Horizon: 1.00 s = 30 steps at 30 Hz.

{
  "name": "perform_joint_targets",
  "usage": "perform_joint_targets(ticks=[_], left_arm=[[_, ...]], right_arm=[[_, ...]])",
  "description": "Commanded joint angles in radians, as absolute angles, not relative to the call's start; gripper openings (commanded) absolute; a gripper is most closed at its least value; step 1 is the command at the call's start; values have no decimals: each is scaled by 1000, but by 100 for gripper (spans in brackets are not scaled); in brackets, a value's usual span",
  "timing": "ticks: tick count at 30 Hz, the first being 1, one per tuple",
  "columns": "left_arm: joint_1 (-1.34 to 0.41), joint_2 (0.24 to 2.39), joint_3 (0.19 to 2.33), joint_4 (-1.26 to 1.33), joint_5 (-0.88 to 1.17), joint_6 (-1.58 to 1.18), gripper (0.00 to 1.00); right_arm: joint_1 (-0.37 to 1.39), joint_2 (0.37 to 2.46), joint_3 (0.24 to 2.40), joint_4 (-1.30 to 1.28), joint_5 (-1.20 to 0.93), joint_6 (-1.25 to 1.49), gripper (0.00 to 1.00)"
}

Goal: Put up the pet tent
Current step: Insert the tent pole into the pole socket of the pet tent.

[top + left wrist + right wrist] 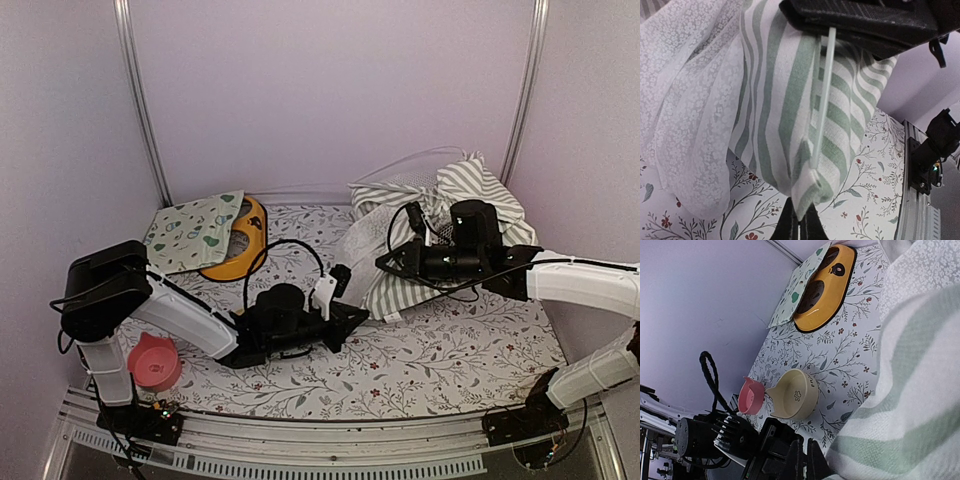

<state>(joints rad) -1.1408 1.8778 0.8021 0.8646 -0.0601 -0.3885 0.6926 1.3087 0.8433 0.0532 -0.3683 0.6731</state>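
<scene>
The pet tent (440, 215) lies crumpled at the back right, grey-green and white striped with a sheer lace flap (685, 100). My left gripper (356, 316) is shut on a lower corner of the striped fabric (807, 192), with its fingertips (800, 225) pinching the hem. A thin white pole (823, 95) runs down inside that corner from under my right gripper (865, 20). My right gripper (384, 262) is above the left one, its jaws closed at the edge of the striped fabric (910, 405). Its fingertips (807, 460) show at the bottom of the right wrist view.
A cream mat (195, 230) with teal shapes lies over a yellow bowl (243, 240) at the back left. A pink bowl (155, 362) sits front left. A cream bowl (795, 397) stands beside the pink one (751, 396), near the left arm. Side walls stand close.
</scene>
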Motion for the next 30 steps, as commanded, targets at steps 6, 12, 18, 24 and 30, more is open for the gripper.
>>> perform_joint_targets(ticks=[6,12,18,24,30], left_arm=[[-1141,1852,773,802,-59,-369,0],[-1140,1847,775,798,-58,-364,0],[-1140,1844,777,794,-56,-360,0],[-1141,1829,785,757,-65,-338,0],[-1141,1821,838,652,-67,-281,0]], right_arm=[[659,1304,863,127,-267,638,0],[658,1296,853,120,-257,629,0],[658,1302,854,119,-255,625,0],[658,1312,873,88,-233,596,0],[660,1341,887,67,-278,540,0]])
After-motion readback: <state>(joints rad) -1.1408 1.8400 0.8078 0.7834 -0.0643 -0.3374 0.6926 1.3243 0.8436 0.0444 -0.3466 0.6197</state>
